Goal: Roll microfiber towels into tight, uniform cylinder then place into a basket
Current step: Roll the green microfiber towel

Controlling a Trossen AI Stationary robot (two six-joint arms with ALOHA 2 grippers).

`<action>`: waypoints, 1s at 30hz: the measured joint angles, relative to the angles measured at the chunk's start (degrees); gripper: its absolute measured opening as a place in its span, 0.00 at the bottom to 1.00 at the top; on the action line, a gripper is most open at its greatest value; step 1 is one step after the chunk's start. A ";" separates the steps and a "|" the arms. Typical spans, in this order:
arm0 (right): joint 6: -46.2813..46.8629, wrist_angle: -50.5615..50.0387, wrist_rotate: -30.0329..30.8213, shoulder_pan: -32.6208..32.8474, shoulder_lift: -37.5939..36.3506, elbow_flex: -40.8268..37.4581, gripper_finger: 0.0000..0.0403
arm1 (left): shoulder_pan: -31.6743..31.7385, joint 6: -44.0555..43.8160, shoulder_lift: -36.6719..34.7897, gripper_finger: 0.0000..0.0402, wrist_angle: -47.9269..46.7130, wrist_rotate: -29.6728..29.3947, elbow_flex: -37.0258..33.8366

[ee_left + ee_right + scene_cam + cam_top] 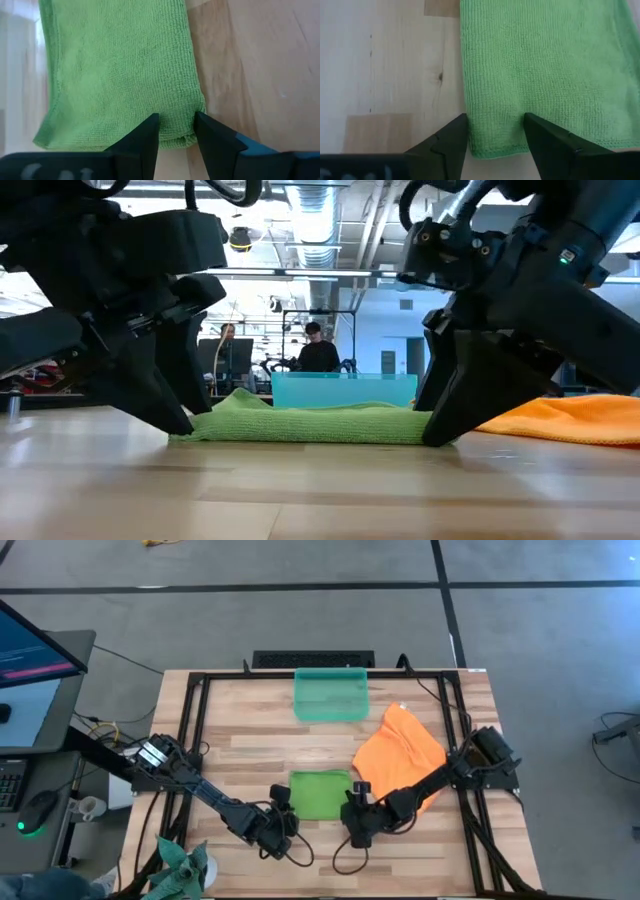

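A lime green towel (320,795), folded into a flat rectangle, lies on the wooden table near its front middle. My left gripper (283,827) is open at the towel's near left corner, which lies between its fingers (175,117). My right gripper (357,823) is open at the near right corner, its fingers (495,117) astride that corner. In the low view both sets of fingertips reach down to table height at the towel's two ends (310,425). The orange towel (400,750) lies loosely spread at the right. The teal basket (331,693) stands at the far middle. My left gripper slants down onto the green towel's near left corner (192,135), one finger over the cloth and one at its side edge. I cannot tell whether the tips touch it. My right gripper slants down astride the near right corner (480,147). Whether its fingers touch the flat-lying cloth cannot be told.
A dark green spiky plant-like thing (180,865) sits at the table's near left corner. Black frame rails (195,730) run along the table's sides. A monitor and keyboard (25,670) stand off the left edge. People (318,352) stand in the room behind.
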 joint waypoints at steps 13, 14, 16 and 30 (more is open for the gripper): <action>3.33 0.62 -4.17 0.13 0.01 0.00 0.07 | 0.04 -5.70 -0.17 0.03 -0.92 4.70 1.04; 3.61 0.67 -4.24 0.49 0.01 0.00 0.04 | 0.03 -6.18 -0.35 0.03 -1.13 5.81 1.41; 4.98 0.98 -4.37 1.27 -0.01 0.00 0.03 | 0.09 -7.52 -0.89 0.03 -1.86 9.43 2.50; 8.71 7.75 -21.92 5.04 0.08 4.99 0.04 | -0.42 -23.81 -2.93 0.03 -2.44 29.46 4.20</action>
